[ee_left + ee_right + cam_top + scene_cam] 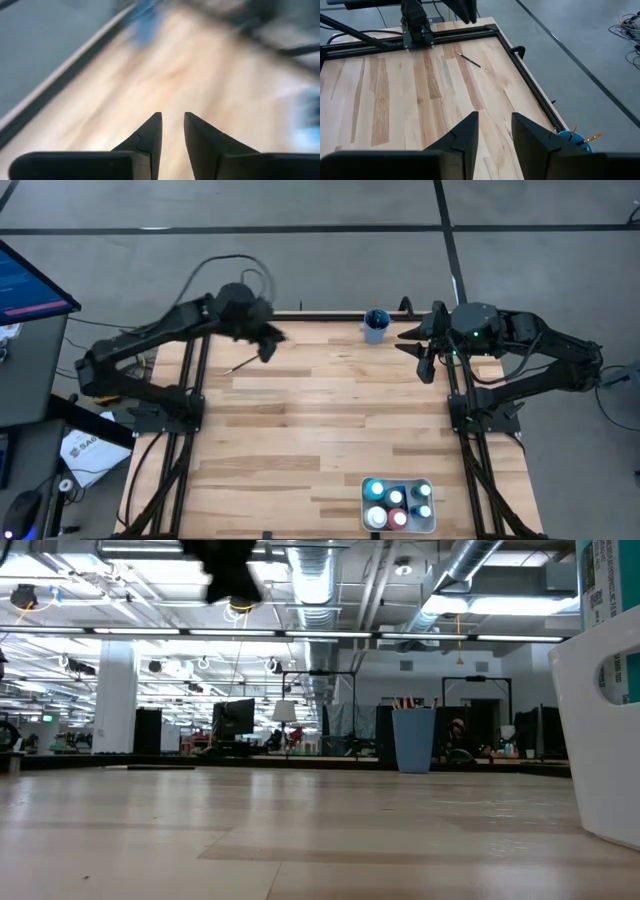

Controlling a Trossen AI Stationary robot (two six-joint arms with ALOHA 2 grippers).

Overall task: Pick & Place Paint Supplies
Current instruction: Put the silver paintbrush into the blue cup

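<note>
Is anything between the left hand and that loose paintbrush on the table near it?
Nothing visible. The paintbrush lies alone on bare wood of the table, with the left hand raised beside it and empty. The blue cup and the tray of bottles sit well away.

1. No text, label, brand or number can be read with certainty in any view.
2. In the high view, a white paper point(85, 452) on the floor beside the bench's left edge carries dark print; only letters like "SAG" show, and the rest is too small to read.
3. In the low view, a teal label point(612, 600) above the white tray point(600, 740) at the bench's right edge bears small print, illegible.
4. The blue monitor screen point(28, 280) left of the bench shows lines too small to read.
</note>
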